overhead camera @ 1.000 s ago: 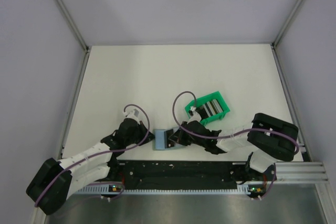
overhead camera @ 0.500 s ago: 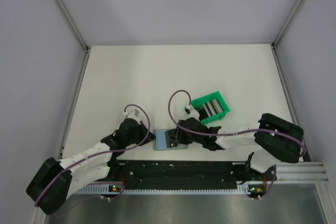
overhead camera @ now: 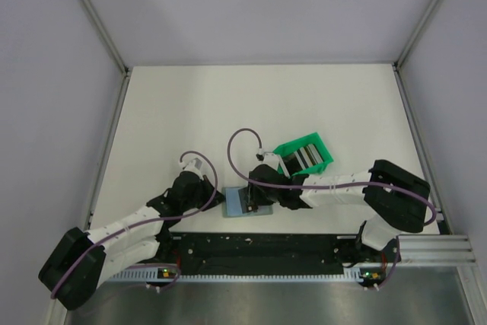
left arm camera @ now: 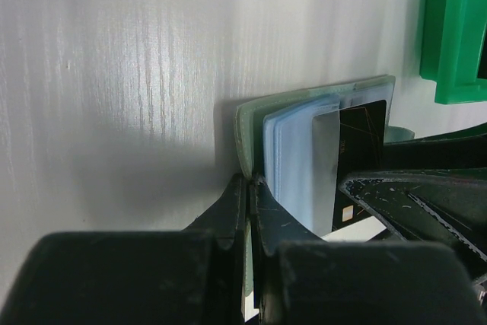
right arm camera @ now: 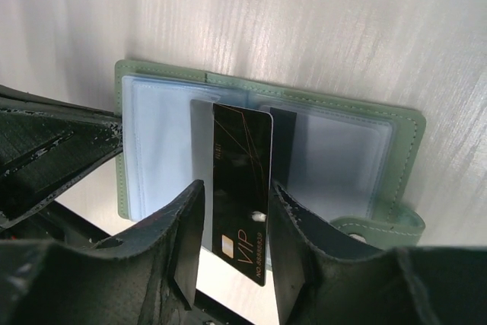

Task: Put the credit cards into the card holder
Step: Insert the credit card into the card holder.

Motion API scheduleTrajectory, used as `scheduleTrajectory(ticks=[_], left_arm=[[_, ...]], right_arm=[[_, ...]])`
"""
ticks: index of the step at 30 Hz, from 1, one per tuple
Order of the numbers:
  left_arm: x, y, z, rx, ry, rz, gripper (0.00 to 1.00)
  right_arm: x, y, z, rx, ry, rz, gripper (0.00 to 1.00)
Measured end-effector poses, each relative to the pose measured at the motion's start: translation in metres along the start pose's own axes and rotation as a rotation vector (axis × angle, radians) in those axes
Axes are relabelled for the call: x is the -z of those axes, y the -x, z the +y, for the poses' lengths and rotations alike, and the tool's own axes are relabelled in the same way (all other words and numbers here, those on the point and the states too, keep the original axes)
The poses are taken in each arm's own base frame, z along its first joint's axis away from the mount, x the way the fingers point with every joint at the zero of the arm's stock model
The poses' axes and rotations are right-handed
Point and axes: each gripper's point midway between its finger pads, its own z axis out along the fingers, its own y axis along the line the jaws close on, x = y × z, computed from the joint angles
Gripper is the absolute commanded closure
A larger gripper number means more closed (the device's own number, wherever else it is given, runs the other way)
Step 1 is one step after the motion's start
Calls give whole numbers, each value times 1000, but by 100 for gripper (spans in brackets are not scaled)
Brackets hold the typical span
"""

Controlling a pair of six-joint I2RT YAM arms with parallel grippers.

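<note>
White desk (overhead camera: 228,112) carrying all the items, seen from above and from both wrists. A bright green bin (overhead camera: 285,149) sits just beyond and to the right of my right gripper (overhead camera: 255,197), with striped dark and light cards inside it. The card holder (right arm camera: 335,150) lies open and flat directly beneath my right gripper, its light blue sleeves facing up and its grey-green cover showing as a border. My left gripper (left arm camera: 249,188) is closed tight, pinching the near left edge of the card holder's cover. My right gripper's jaws stand partly apart, one on each side of a black card (right arm camera: 242,165) printed "VIP". That card lies lengthwise between the fingers, with its left long edge tucked into the left light blue sleeve of the card holder. Whether the fingers touch the card's long edges I cannot tell.
</note>
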Motion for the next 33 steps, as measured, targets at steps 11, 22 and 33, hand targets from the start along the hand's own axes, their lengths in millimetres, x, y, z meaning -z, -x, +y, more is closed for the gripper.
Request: scheduleTrajectory(ticks=[11,22,33], left_arm=[[0,0,0,0,1,0,100],[0,0,0,0,-1,0,100],[0,0,0,0,-1,0,100]], right_arm=[[3,-1,0,55,-27,-6,56],[-5,-7,14,103,-7,31,56],[-6,-11,17,114,4,49,57]])
